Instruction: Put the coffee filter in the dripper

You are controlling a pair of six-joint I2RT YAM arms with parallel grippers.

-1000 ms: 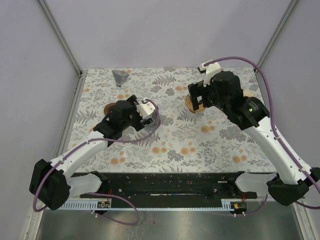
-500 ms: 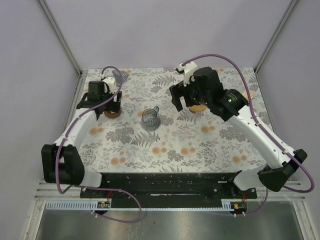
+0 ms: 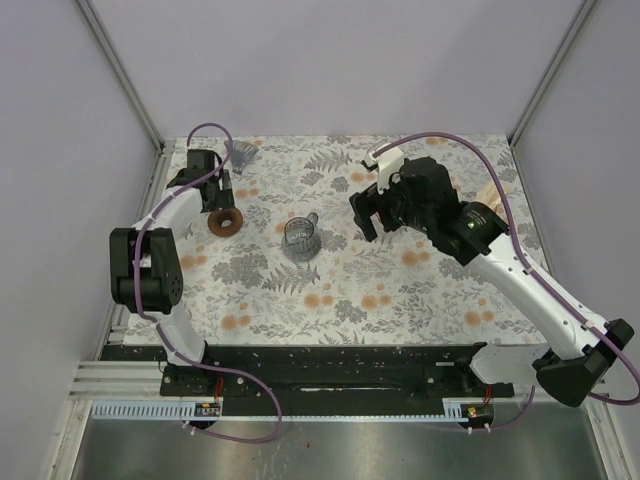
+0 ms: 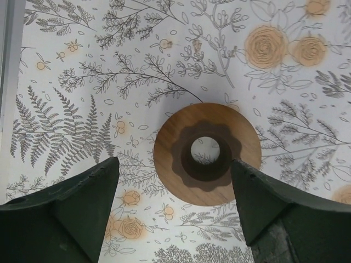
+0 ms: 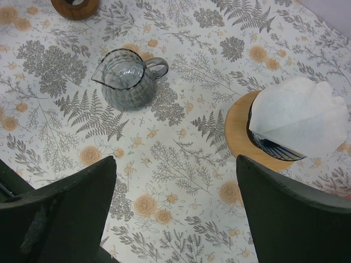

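Both claws released, nothing held. Right claw (image 5: 175, 164): jaws wide, hanging over the table near the glass pitcher (image 5: 127, 79), on its right. Left claw (image 4: 174, 161): jaws wide, above a wooden ring (image 4: 167, 156) left of the pitcher, not touching it.

Filter (image 5: 299, 118): white paper, sat in a dark ribbed cup on a wooden stand (image 5: 236, 134), well right of the pitcher; fanned edge up and pointing away from the pitcher, tip down in the cup.

Key relation: filter lies on the far side of the right claw from the pitcher and close to it; right arm is the 1 to take it. My read: swing away from the pitcher, then come down on the fanned edge.

Top view hides filter and stand under the right arm; only the right wrist view shows them. Only the top view shows a grey ribbed cone (image 3: 240, 155) beyond and left of the pitcher; probably the dripper, can't confirm.
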